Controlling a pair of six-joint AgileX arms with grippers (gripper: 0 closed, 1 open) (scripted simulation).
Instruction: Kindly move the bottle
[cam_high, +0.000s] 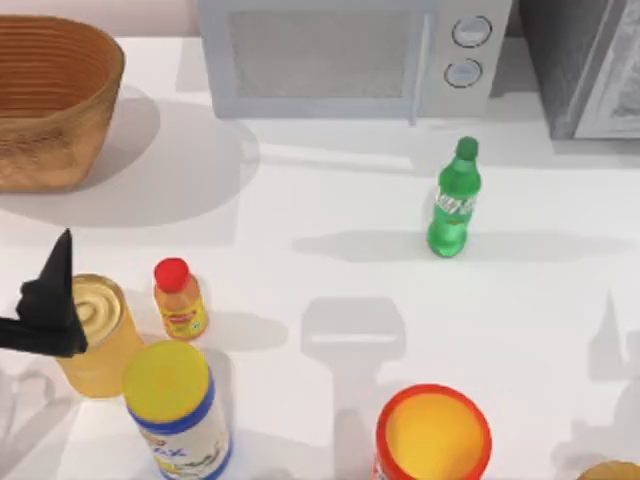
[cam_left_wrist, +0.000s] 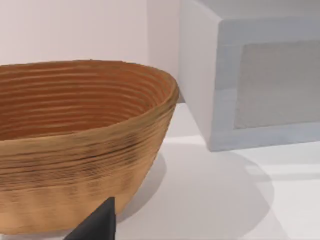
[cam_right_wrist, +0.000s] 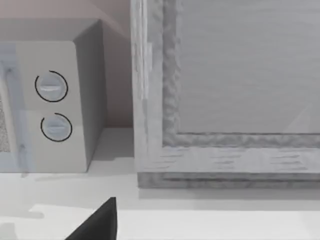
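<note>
The bottle (cam_high: 455, 200) is slim, translucent green, with a green cap and a white-and-green label. It stands upright on the white table, right of centre, in front of the microwave (cam_high: 340, 55). My left gripper (cam_high: 48, 305) hangs at the table's far left, above a yellow can (cam_high: 95, 335) and far from the bottle. A dark part of that gripper (cam_left_wrist: 97, 224) shows before the basket in the left wrist view. A dark part of my right gripper (cam_right_wrist: 100, 222) shows in the right wrist view, facing the microwave's knobs (cam_right_wrist: 52, 105) and a grey cabinet (cam_right_wrist: 225, 100).
A wicker basket (cam_high: 50, 100) fills the back left corner and a grey cabinet (cam_high: 590, 70) the back right. Near the front left stand a small yellow bottle with a red cap (cam_high: 180, 300) and a yellow-lidded white and blue canister (cam_high: 180, 405). An orange tub (cam_high: 432, 435) stands at the front.
</note>
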